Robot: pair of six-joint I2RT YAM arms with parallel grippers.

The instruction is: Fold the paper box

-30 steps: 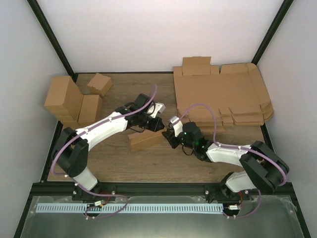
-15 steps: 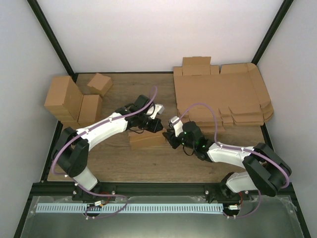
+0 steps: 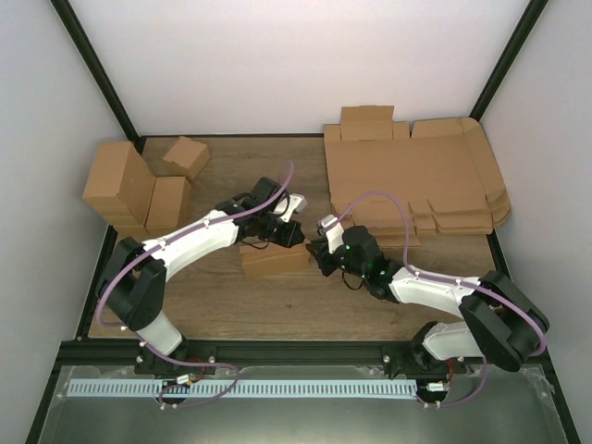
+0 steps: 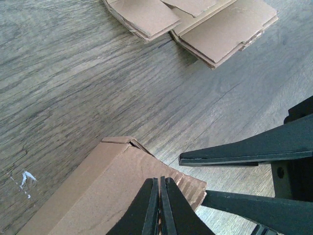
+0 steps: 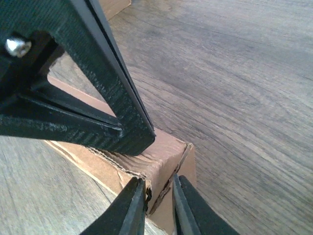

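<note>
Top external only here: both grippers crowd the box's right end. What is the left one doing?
Observer: Left wrist view: the left gripper is shut, nothing visible between its fingers, tips on the paper box's top.
Operator: And the right one?
Observer: Right wrist view: the right gripper straddles the end wall, one finger on each side, close against it.
Operator: Is that end tidy?
Observer: No, the wall's top edge is ragged, with corrugation exposed.
</note>
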